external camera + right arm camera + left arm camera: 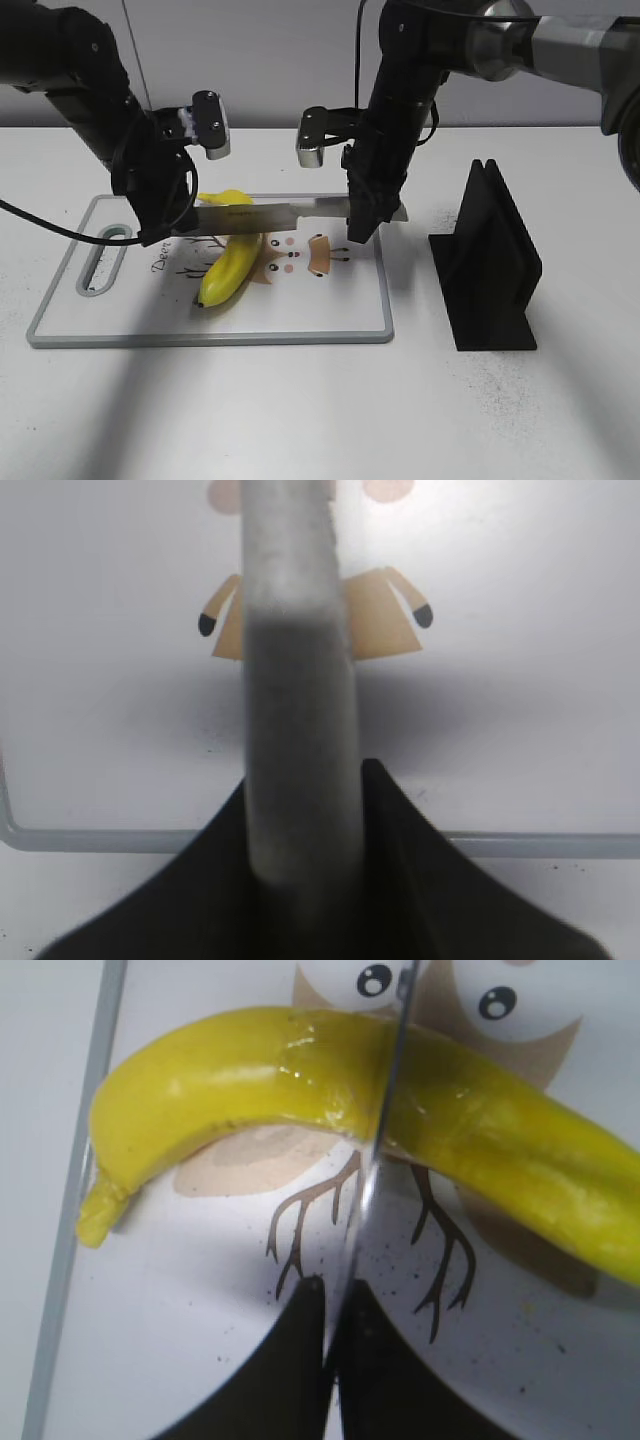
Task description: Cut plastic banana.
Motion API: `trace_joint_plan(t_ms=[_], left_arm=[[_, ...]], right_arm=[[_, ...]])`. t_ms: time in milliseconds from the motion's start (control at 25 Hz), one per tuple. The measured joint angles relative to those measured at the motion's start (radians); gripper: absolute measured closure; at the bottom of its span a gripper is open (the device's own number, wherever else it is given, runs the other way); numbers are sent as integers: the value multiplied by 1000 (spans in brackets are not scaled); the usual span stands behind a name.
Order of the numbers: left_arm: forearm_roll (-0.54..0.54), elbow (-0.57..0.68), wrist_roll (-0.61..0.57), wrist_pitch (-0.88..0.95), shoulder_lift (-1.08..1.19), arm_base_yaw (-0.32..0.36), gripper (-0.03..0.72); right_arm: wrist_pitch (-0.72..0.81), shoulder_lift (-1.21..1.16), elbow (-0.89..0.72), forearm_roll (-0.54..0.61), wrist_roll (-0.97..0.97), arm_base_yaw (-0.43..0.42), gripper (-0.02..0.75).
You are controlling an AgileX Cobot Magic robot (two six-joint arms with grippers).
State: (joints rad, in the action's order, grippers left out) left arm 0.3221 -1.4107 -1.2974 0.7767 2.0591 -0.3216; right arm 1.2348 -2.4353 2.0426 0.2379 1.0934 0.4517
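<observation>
Toward the cutting board's (pixel 330 325) left half, plastic banana (pixel 230 268) lying diagonally under a knife (pixel 270 213), blade tip hidden inside left gripper (pixel 160 232) clamped on it, right gripper (pixel 362 228) clamped on the grey handle, blade edge across the banana's middle.

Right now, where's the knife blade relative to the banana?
In the exterior view the knife lies level across the plastic banana on the cutting board, held at both ends by the left gripper and right gripper.
</observation>
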Motion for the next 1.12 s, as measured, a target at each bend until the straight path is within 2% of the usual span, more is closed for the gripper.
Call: trace_joint_plan(t_ms=[600, 1120], left_arm=[[-25, 15, 18, -74, -30, 1, 703], [-67, 18, 19, -49, -227, 0, 704]], right_arm=[[0, -24, 138, -33, -10, 1, 535], [2, 161, 138, -12, -15, 2, 533]])
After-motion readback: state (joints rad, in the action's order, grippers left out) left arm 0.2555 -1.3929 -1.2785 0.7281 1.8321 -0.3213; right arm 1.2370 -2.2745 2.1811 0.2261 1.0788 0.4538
